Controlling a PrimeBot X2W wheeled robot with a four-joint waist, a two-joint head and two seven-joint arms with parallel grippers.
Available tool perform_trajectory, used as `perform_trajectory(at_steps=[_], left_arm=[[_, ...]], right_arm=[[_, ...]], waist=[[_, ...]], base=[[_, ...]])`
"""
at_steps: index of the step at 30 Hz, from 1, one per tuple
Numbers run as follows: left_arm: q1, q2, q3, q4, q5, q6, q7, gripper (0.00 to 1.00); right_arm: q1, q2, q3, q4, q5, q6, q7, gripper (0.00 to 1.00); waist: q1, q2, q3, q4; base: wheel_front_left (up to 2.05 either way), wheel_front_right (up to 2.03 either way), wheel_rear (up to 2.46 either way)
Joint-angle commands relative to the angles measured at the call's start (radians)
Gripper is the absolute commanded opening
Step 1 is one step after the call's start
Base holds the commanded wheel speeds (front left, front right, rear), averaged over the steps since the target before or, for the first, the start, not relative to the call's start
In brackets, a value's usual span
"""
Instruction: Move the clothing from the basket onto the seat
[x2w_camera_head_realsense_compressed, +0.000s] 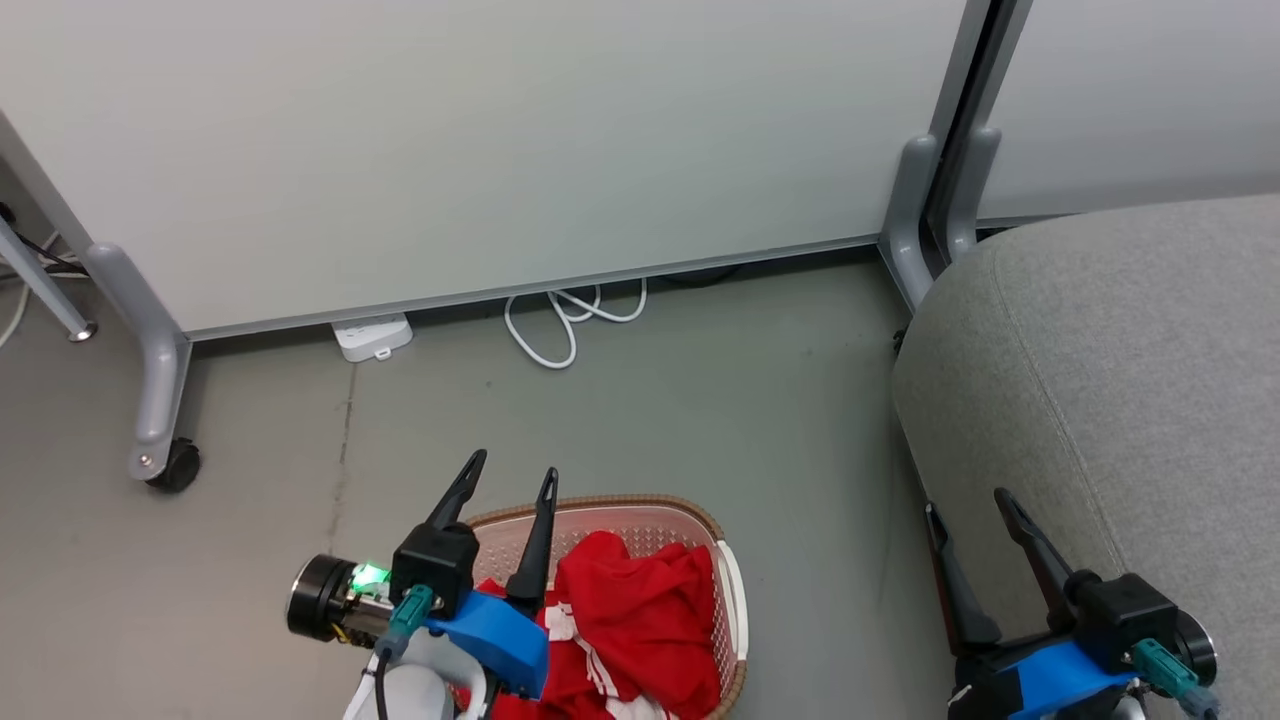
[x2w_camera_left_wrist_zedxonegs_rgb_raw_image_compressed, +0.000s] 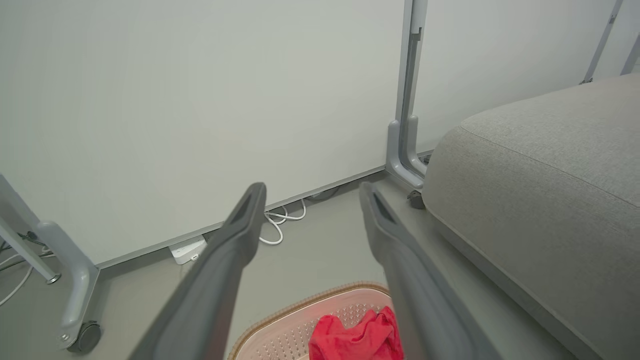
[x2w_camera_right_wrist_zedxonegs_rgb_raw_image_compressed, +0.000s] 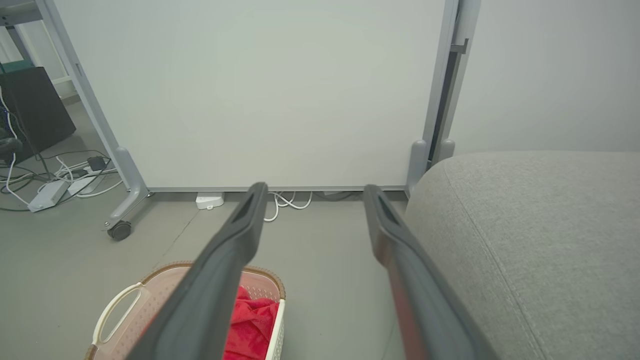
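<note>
Grey floor (x2w_camera_head_realsense_compressed: 700, 400) runs to a white partition (x2w_camera_head_realsense_compressed: 500, 130); left claw (x2w_camera_head_realsense_compressed: 515, 464) and right claw (x2w_camera_head_realsense_compressed: 966, 503) both spread.

An office-like lab: white partition (x2w_camera_head_realsense_compressed: 500, 150) on castors (x2w_camera_head_realsense_compressed: 178, 465), power strip (x2w_camera_head_realsense_compressed: 372, 336) and loose cables (x2w_camera_head_realsense_compressed: 570, 320) on grey floor (x2w_camera_head_realsense_compressed: 700, 400).

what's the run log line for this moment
clothing: in basket | left gripper: open, above basket | right gripper: open, beside seat

Grey floor (x2w_camera_head_realsense_compressed: 620, 420); white partition panels (x2w_camera_head_realsense_compressed: 480, 130) on castor legs (x2w_camera_head_realsense_compressed: 150, 400); pwr strip (x2w_camera_head_realsense_compressed: 372, 336), white cable (x2w_camera_head_realsense_compressed: 570, 320) at base.
</note>
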Motion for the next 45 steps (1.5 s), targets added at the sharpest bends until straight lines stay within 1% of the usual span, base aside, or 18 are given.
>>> perform_trajectory(at_steps=[1,7,13,21,30,34,39,45], left_arm=[[-0.020,0.002,-0.001,0.009,0.003,-0.003,-0.005,1.00],[-0.128,0.004,-0.017,0.121,0.015,-0.023,-0.004,1.00],[-0.230,0.015,-0.027,0.249,0.018,-0.039,-0.004,1.00],[-0.375,0.029,-0.053,0.436,0.000,-0.051,-0.004,1.00],[-0.509,0.031,-0.095,0.643,-0.050,-0.053,-0.003,1.00],[-0.551,0.034,-0.125,0.711,-0.081,-0.054,0.000,1.00],[-0.594,0.044,-0.147,0.760,-0.118,-0.054,0.014,1.00],[-0.627,0.053,-0.138,0.788,-0.165,-0.054,0.030,1.00]], right_arm=[[-0.012,-0.007,0.002,-0.002,0.004,0.000,-0.004,1.00],[-0.070,-0.015,0.021,-0.014,0.015,0.000,-0.004,1.00],[-0.140,-0.021,0.036,-0.028,0.026,0.000,-0.004,1.00],[-0.228,-0.026,0.047,-0.053,0.035,0.000,-0.004,1.00],[-0.314,-0.042,0.067,-0.072,0.044,0.000,-0.004,1.00],[-0.338,-0.050,0.069,-0.079,0.046,0.000,-0.004,1.00],[-0.364,-0.062,0.068,-0.088,0.046,0.000,-0.004,1.00],[-0.382,-0.075,0.068,-0.097,0.049,0.000,-0.004,1.00]], waist=[[0.0000,-0.0001,0.021,-0.017],[0.0000,-0.0001,0.112,-0.068],[0.0000,-0.0001,0.227,-0.117],[0.0000,-0.0001,0.380,-0.153],[0.0000,-0.0001,0.518,-0.174],[0.0000,-0.0001,0.564,-0.174],[0.0000,-0.0001,0.620,-0.169],[0.0000,-0.0001,0.673,-0.162]], base=[[0.00,0.00,0.00],[0.00,0.00,0.00],[0.00,0.00,0.00],[0.00,0.00,0.00],[0.00,0.00,0.00],[0.00,0.00,0.00],[0.00,0.00,0.00],[0.00,0.00,0.00]])
